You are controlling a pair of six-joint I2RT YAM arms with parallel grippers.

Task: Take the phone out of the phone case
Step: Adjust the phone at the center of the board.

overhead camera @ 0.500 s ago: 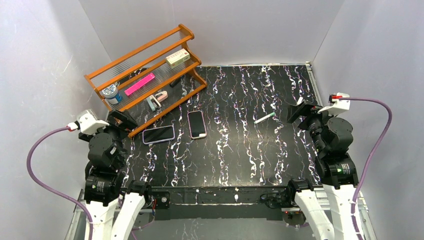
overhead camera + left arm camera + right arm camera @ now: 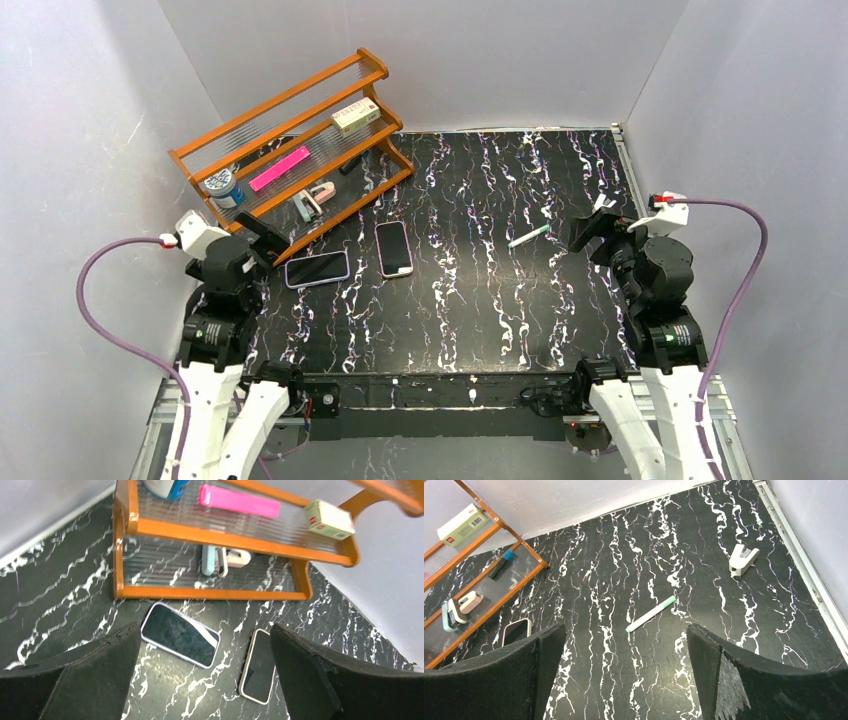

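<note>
Hanging above the left side of the bench (image 2: 480, 300), the left claw (image 2: 262, 240) has its two dark fingers (image 2: 90, 675) spread as wide as they go, holding nothing and touching nothing. Seen from its wrist camera, a phone (image 2: 180, 640) lies flat and screen-up on the bench below the gap between those fingers. It sits in a lilac-rimmed case (image 2: 145, 625), just in front of the lowest shelf of the orange rack (image 2: 290, 150). A second phone (image 2: 394, 248), with a pale rim, lies near it on the side towards the bench's middle, apart from the first and turned at a different angle.

The right claw (image 2: 590, 232) is raised over the right side of the bench, its fingers likewise fully apart and empty. Below its gap a pale green pen (image 2: 650, 614) lies slantwise on the marbled surface, and a small white stapler (image 2: 742, 559) rests further back near the right edge. Both claws are well apart from each other, and neither is in contact with either phone.
</note>
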